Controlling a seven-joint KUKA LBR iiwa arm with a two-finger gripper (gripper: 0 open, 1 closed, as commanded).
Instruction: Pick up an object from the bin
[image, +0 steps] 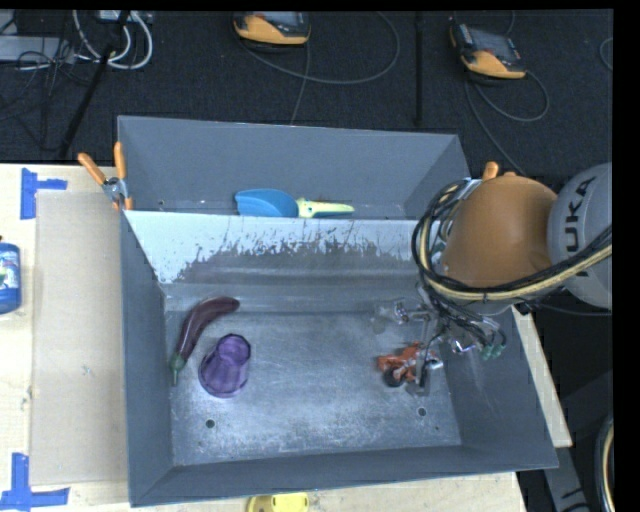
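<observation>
My gripper (428, 362) is down at the bin floor on the right side, below the arm's orange cover. A small red and orange thing (398, 364) lies right against its left side, touching or nearly touching its tip. How the gripper stands around that thing is hidden by clutter and shadow. A clear purple cup (225, 365) lies on its side at the left of the floor. Beside it, slanting up to the right, rests a dark purple toy eggplant (200, 325) with a green stem.
A blue scoop (268, 204) with a yellow-green handle (327, 209) lies at the back, high against the bin's far wall. The arm and its cables overhang the bin's right rim. The bin's walls slope inward around the floor.
</observation>
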